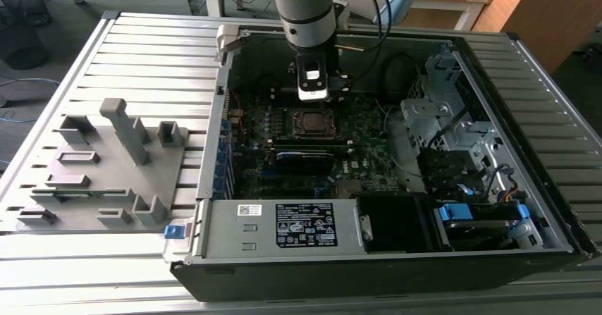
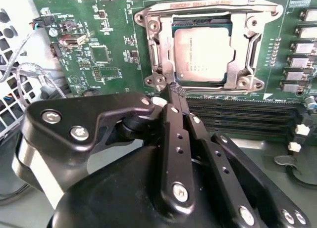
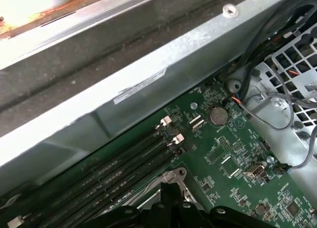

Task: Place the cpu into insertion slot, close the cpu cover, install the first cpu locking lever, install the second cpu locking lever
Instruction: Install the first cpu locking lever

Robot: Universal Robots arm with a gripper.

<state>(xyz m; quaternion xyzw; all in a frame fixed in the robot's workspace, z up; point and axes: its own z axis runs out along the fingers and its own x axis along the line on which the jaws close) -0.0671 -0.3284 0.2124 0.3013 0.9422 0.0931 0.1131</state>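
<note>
The tool, fingers clenched together on nothing, is pressing its tip at the insertion slot frame's 7 o'clock corner. The cpu is sitting inside, the cpu cover framing it. Judged best: be pushing steadily downward, avoiding the memory slots.

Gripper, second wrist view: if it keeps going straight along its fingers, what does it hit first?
Most likely the near edge of the cpu cover, closed over the cpu. The gripper has its shut tips right at that edge; depth is unclear, so contact may already exist.
</note>
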